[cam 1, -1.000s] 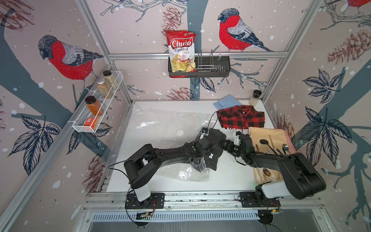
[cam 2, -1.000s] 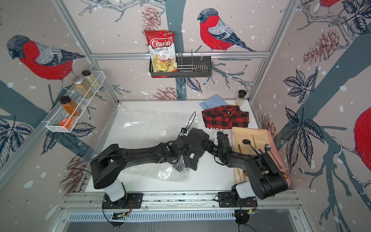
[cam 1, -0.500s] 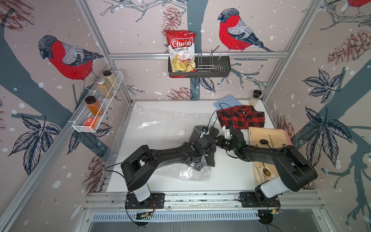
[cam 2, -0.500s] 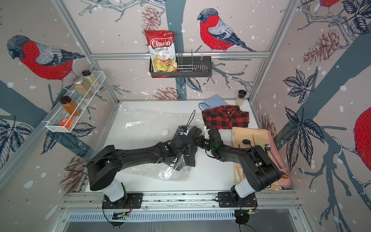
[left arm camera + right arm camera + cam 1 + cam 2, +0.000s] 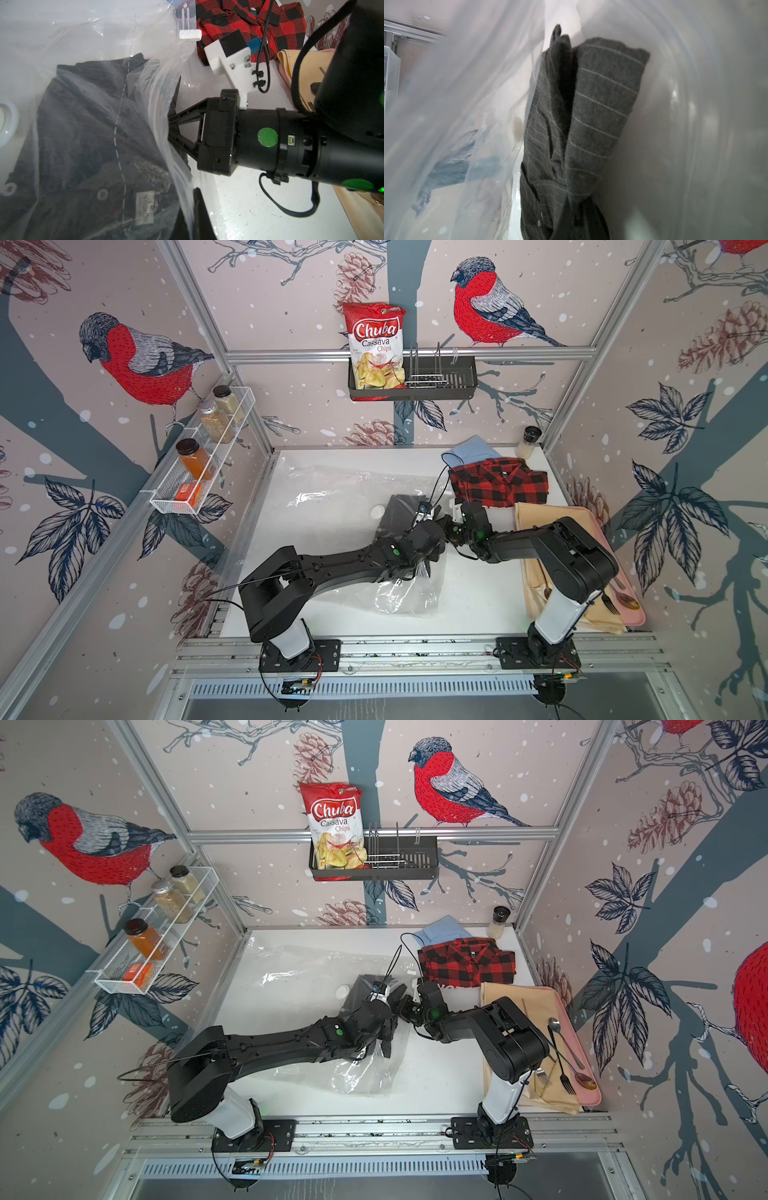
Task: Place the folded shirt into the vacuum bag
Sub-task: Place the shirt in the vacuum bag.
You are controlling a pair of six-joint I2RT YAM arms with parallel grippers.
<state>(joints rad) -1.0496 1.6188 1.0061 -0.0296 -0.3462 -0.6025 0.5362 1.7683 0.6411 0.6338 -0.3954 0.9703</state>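
one clear vacuum bag (image 5: pixel 332 489) lies across the middle of the white table (image 5: pixel 478 597) in both top views, with its single round white valve (image 5: pixel 377 512) near the centre of the frame. one dark grey shirt (image 5: pixel 399 510) with thin pale stripes sits in the bag's mouth, just right of the valve. the right wrist view shows the grey shirt (image 5: pixel 591 104) with plastic film on both sides.

two arms meet at that mouth. the left gripper (image 5: pixel 436 526) is clamped tight on the bag's upper lip and holds the film up off the table. the right gripper (image 5: pixel 169 127) reaches into the opening with its tips behind the plastic. its jaws stand close together on a bunched end of the grey shirt.

two more garments lie outside the bag at the upper right of the table: one red-and-black plaid shirt (image 5: pixel 498 487) and, behind it, one pale blue garment (image 5: pixel 469 450). one shaker (image 5: pixel 528 441) stands in the far right corner.

at the right edge, one beige cloth (image 5: pixel 552 522) lies over one pink tray (image 5: pixel 633 612). on it are two forks (image 5: pixel 567 1085) and two spoons (image 5: pixel 555 1025), as far as i can make out.

at the upper left, one wire shelf (image 5: pixel 166 506) holds three jars (image 5: pixel 193 456) and one orange box (image 5: pixel 187 493). at the top centre, one black rack (image 5: pixel 436 394) holds one bag of chips (image 5: pixel 376 344).
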